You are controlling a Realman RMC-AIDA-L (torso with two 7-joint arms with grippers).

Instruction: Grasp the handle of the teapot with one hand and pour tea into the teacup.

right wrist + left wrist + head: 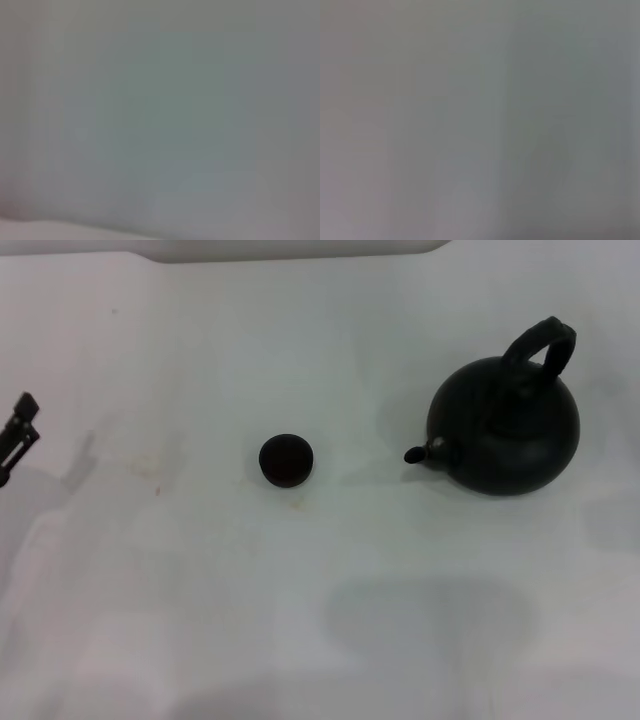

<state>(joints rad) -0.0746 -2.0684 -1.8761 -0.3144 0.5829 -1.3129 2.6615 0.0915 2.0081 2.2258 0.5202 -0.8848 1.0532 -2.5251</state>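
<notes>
A large round matte-black teapot (510, 430) stands upright at the right of the white table, its short spout (418, 453) aimed left. Its black arched handle (545, 345) loops over the top, free of any grip. The tiny dark teacup (286, 460) sits near the middle, well left of the spout. No tea is visible. Only a dark part of my left gripper (18, 435) shows at the far left edge, far from both objects. My right gripper is out of view. Both wrist views show only a plain grey surface.
The white table (330, 610) spreads across the whole head view, with faint stains (150, 468) left of the cup and a soft shadow at the front right. A pale edge runs along the back.
</notes>
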